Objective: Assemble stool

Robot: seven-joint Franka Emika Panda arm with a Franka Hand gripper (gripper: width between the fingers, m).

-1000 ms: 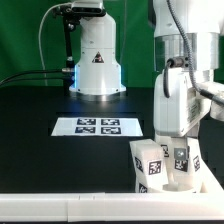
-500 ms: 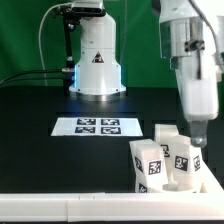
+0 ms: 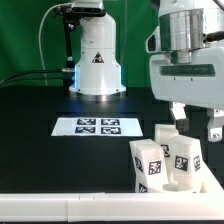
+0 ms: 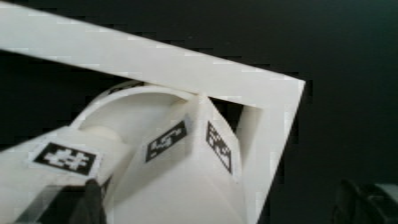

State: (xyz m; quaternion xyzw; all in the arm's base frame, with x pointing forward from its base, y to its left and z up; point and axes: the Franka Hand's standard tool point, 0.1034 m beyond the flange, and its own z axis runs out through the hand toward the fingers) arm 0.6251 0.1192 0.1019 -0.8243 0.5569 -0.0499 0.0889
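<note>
- Against the corner rail [image 3: 60, 207], at the exterior view's right end of it, stands the stool [image 3: 165, 160]: three tagged legs rise upright from the seat, whose rim barely shows beneath them.
- Assembly looks far along, judging by those legs; whether each is fully screwed home cannot be told, and no loose leg shows.
- Just above the stool hangs the gripper [image 3: 196, 126], jaws spread apart and holding nothing.
- From the wrist view, the rail wraps two sides of the stool, so no room lies there.
- Away from the rail, toward the marker board [image 3: 98, 126], the dark surface [image 3: 40, 150] gives open room.
</note>
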